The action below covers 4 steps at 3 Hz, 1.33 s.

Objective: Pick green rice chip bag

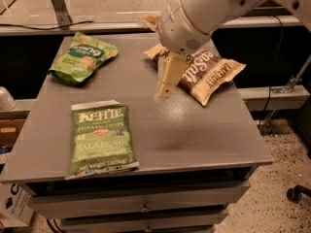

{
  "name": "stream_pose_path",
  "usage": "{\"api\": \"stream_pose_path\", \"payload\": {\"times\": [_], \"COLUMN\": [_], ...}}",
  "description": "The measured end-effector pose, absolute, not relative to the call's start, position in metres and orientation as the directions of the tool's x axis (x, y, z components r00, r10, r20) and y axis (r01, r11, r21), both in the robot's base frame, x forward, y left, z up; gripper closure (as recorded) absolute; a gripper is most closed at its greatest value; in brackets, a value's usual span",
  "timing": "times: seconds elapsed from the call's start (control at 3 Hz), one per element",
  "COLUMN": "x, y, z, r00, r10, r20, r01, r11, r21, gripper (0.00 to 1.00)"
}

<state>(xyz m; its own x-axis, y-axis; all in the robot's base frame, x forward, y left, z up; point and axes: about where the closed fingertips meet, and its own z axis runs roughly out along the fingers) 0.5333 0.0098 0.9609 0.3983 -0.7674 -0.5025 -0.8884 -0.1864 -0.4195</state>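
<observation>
Lab/test rm: grey drawer cabinet (194,130), speckled floor (286,174), cable (43,27); end effector (164,89) over cabinet top, by brown bag (214,74).

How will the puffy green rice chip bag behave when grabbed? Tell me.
Green rice chip bag looks puffy, probably light and squashy; its chips likely crush under a hard squeeze. Glossy film may slip. Gripper hangs over the table, apart from it.

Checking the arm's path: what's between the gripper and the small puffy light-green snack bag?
Nothing. In the camera view, only bare grey tabletop lies between the cream gripper, hanging above mid-table, and the puffy light-green snack bag at the back left.
</observation>
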Motion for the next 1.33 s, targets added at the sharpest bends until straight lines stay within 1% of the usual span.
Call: {"api": "stream_pose_path", "payload": {"times": [0.33,0.67,1.0,1.33], "x": [0.542,0.582,0.624,0.661], "y": [0.020,0.059,0.094,0.121], "z": [0.962,0.959,0.947,0.931], "r00": [0.409,0.452,0.469,0.428], "r10": [-0.752,-0.704,-0.678,-0.672], "r20": [-0.517,-0.548,-0.566,-0.604], "r01": [-0.877,-0.840,-0.823,-0.837], "r11": [-0.168,-0.129,-0.102,-0.043], "r21": [-0.450,-0.528,-0.559,-0.545], "gripper": [0.00,0.00,0.00,0.00]}}
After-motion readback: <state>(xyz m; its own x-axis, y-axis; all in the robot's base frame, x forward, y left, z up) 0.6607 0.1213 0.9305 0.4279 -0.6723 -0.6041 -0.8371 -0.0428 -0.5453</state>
